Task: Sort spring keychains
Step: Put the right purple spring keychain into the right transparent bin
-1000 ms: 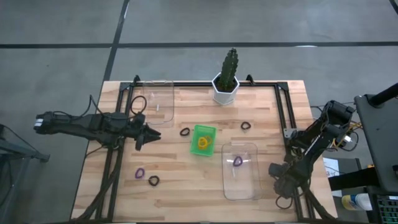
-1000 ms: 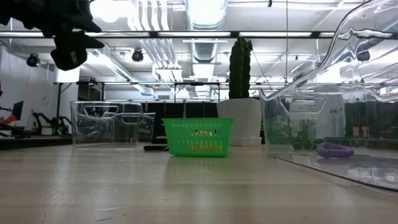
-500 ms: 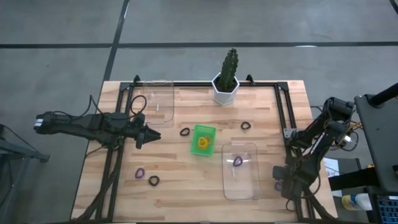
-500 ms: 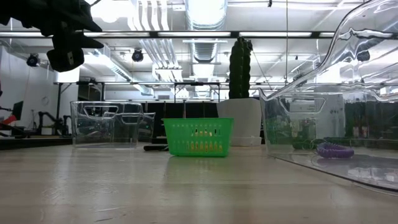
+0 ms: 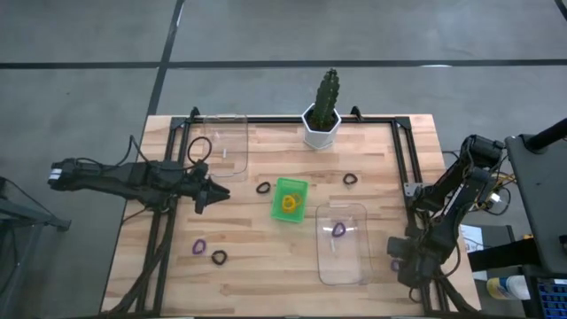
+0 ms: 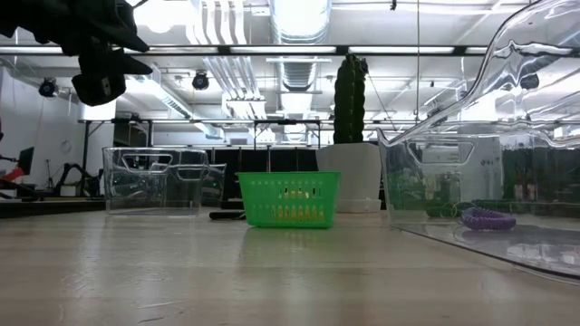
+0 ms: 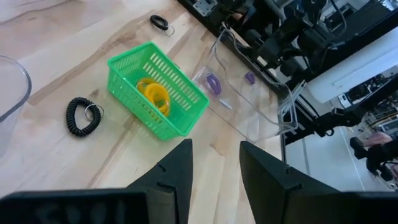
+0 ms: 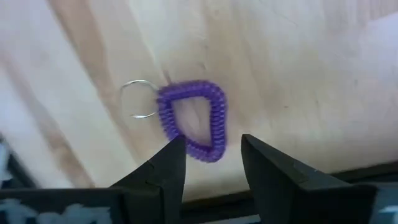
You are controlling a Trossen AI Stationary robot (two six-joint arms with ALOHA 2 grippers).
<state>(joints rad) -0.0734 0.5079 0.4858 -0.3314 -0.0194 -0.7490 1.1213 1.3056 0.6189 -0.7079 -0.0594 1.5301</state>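
Movement over the last second is confined mostly to the right arm. Right gripper, seen from above, has stayed beside the front clear bin, shifting only slightly toward the table's front edge. Its wrist view now shows its fingers apart, poised directly over a purple spring keychain lying flat on the wood, metal ring attached, not yet touched. Judgement: a pickup of this loop is imminent, destined for the front clear bin, which already holds one purple coil.

Left gripper hangs above the table to the left of the green basket, fingers parted and empty, its position barely altered. Black coil lies just beside the green basket; yellow coils sit inside it. Further loops, purple and black, remain unsorted, well left of the front clear bin.
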